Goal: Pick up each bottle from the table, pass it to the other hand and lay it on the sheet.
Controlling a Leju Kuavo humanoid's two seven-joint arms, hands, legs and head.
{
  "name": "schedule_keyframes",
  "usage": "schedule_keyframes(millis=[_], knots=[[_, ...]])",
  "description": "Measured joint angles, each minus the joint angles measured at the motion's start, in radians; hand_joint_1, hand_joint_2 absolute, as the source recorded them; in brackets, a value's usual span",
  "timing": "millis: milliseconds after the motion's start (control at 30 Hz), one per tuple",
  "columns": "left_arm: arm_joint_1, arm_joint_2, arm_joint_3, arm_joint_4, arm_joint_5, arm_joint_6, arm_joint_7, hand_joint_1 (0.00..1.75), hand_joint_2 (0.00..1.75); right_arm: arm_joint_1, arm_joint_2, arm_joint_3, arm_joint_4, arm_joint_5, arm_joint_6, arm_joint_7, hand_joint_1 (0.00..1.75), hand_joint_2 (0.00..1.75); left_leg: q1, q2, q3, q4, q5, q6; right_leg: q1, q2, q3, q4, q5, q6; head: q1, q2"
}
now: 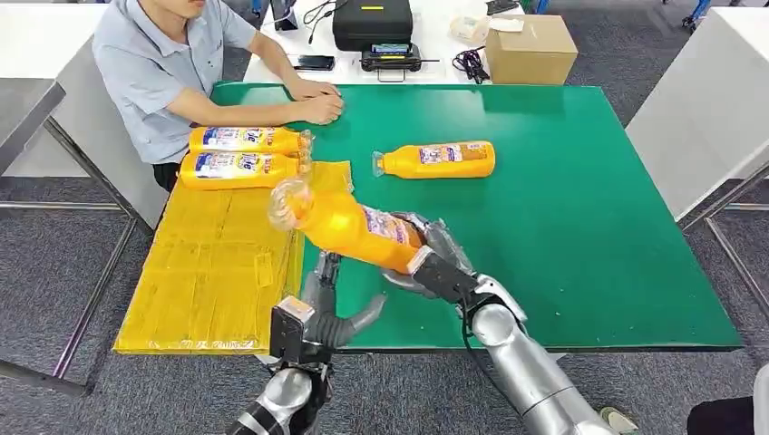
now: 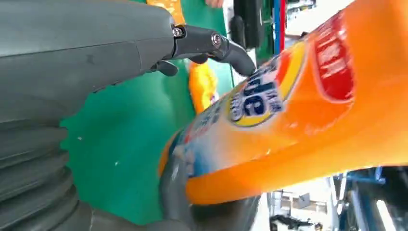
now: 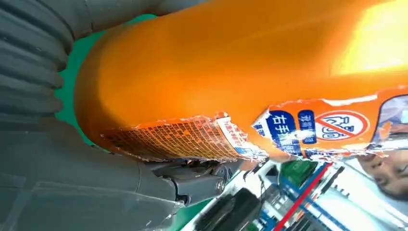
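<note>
While the right hand (image 1: 433,258) grips the bottle (image 1: 349,227), the left hand (image 1: 331,304) — fingers spread — holds nothing.

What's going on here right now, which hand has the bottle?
The right robot hand holds an orange bottle by its base, tilted above the green table, neck toward the yellow sheet. The left robot hand waits open just beneath it, not gripping. Two bottles lie side by side on the sheet, one more bottle lies on the table. A person sits at the far corner, hands resting.
</note>
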Motion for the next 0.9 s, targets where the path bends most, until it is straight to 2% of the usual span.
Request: schedule_keyframes(millis=[667, 900], knots=[[0.0, -0.005, 0.047, -0.069, 0.131, -0.107, 0.006, 0.0, 1.75, 0.002, 0.017, 0.039, 0.041, -0.028, 0.014, -0.016, 1.75, 1.75, 0.0, 0.0, 0.0, 0.0, 0.0, 0.0, 0.0, 0.0, 0.0, 0.0, 0.0, 0.0, 0.0, 0.0], [0.014, -0.003, 0.061, -0.117, 0.269, -0.288, 0.077, 0.0, 1.75, 0.002, 0.018, 0.038, 0.061, -0.054, 0.04, -0.03, 1.75, 1.75, 0.0, 0.0, 0.0, 0.0, 0.0, 0.0, 0.0, 0.0, 0.0, 0.0, 0.0, 0.0, 0.0, 0.0]])
